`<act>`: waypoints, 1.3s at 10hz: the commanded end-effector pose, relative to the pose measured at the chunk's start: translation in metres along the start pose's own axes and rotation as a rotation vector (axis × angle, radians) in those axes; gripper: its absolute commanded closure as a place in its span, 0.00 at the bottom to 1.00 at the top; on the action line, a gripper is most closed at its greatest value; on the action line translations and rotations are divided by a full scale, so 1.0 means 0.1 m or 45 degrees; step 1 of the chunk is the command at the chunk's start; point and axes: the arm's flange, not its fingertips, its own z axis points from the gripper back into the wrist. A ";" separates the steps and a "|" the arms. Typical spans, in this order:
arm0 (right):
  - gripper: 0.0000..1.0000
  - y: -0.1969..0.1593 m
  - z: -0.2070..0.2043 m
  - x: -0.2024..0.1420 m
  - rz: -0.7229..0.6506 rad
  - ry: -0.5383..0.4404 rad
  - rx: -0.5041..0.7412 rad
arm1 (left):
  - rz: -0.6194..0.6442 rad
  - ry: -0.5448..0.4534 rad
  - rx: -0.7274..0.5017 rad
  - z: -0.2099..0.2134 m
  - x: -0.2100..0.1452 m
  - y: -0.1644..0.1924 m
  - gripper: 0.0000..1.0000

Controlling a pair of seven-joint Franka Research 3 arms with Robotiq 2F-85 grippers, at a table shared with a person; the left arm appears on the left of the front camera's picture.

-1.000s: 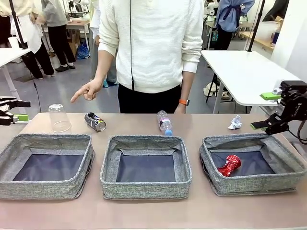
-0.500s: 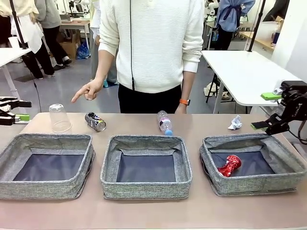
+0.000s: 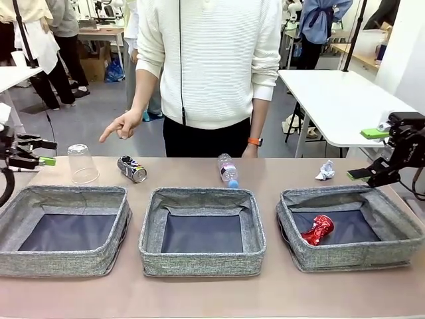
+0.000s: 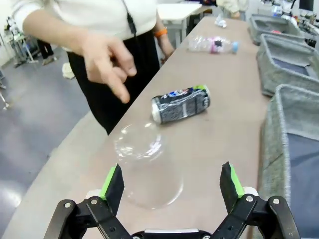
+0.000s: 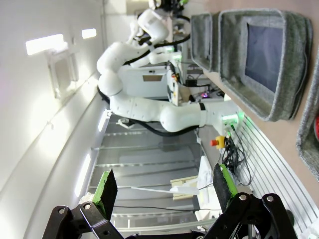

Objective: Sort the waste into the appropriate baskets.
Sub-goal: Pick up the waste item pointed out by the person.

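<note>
The left pincer (image 3: pixel 41 151) is hanging wide open just beside the upturned clear plastic cup (image 3: pixel 82 163) on the tan desk (image 3: pixel 199 292), seemingly not touching it, while the right pincer (image 3: pixel 366 154) is hovering equally wide near the far corner of the right grey woven basket (image 3: pixel 345 256), in which the crushed red can (image 3: pixel 317 229) is lying.

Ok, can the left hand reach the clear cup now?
Probably yes: the left hand is open and aimed at the clear cup, nothing between them; the person's hand hovers beyond it.
</note>
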 end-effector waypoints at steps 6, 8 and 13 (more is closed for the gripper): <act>0.00 0.06 0.00 0.00 -0.017 0.000 0.016 | 0.142 0.128 -0.047 -0.39 -0.26 0.47 0.00; 0.00 0.06 0.00 0.00 -0.017 0.000 0.016 | 0.127 0.132 -0.095 -0.57 -0.28 0.43 0.00; 0.00 0.06 0.00 0.00 -0.017 0.000 0.016 | 0.120 0.063 -0.162 -0.90 -0.27 0.30 0.00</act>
